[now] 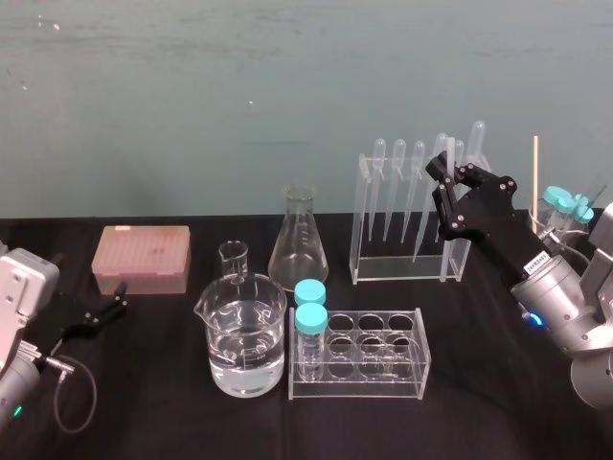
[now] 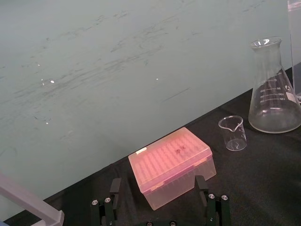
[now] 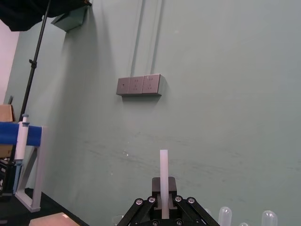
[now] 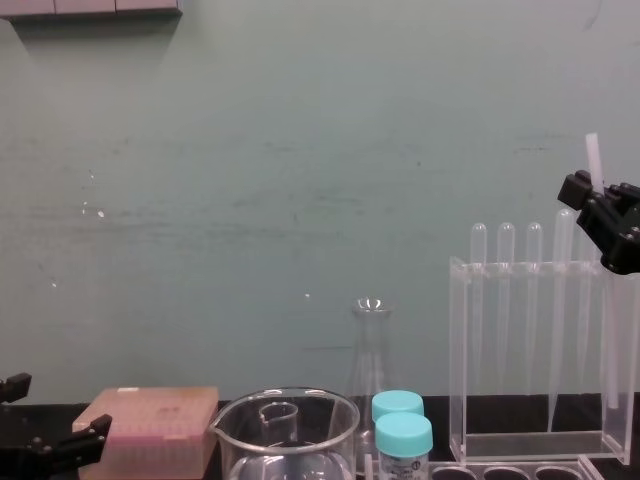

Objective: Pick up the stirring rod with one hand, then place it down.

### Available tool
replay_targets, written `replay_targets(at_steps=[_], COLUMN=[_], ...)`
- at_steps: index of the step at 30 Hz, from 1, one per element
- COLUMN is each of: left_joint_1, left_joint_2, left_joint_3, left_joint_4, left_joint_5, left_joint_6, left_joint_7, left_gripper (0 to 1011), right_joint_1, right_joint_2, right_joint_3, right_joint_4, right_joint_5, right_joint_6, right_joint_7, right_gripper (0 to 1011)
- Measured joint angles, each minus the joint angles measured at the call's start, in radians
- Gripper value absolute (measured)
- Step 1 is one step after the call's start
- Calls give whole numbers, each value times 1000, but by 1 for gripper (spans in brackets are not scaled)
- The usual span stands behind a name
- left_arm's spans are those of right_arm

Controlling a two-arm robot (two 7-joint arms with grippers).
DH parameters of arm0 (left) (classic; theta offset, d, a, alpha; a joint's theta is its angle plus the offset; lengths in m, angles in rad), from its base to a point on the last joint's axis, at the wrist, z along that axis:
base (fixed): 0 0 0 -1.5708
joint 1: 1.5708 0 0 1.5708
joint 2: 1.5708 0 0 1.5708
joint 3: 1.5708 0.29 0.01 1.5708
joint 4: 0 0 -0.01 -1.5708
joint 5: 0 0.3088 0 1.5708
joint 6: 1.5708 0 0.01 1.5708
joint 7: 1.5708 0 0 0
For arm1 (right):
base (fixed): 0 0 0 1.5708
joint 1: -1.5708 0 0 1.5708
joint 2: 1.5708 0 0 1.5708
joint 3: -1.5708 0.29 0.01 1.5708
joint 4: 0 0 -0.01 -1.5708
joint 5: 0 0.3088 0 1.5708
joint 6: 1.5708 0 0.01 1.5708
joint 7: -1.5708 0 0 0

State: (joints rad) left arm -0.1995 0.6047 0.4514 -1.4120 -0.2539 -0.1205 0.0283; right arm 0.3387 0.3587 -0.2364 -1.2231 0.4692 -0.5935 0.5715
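Cannot follow the rod (image 3: pixel 163 165) past the right tool (image 3: pixel 163 192); gripped stretch lost between the fingers (image 3: pixel 146 207). In the head view, cannot tell it from the pipettes (image 1: pixel 400 182) at the far right, with part of their rack (image 1: pixel 362 216) covered by that tool. In the chest view, tool cut by the right edge, beaker (image 4: pixel 250 440), vials (image 4: pixel 402 435) and tube rack (image 4: pixel 510 470) cut by the bottom edge, flask (image 4: pixel 370 340) half hidden behind them. Left tool (image 2: pixel 160 207) cut by the bottom edge in the left wrist view. Capped tubes (image 1: pixel 565 203) at the right partly behind the right arm (image 1: pixel 565 297). Markings on the flask too small to read.
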Motion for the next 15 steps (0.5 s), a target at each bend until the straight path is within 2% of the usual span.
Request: replay_targets(at_steps=[15], left_joint_1=[0], left_joint_2=[0], left_joint_3=[0], left_joint_4=[0], left_joint_5=[0], left_joint_6=[0], left_joint_7=[0], left_gripper=[1000], right_joint_1=[0], right_joint_2=[0], right_joint_3=[0], right_joint_4=[0], right_joint_5=[0], right_joint_6=[0], right_joint_7=[0], right_gripper=[66])
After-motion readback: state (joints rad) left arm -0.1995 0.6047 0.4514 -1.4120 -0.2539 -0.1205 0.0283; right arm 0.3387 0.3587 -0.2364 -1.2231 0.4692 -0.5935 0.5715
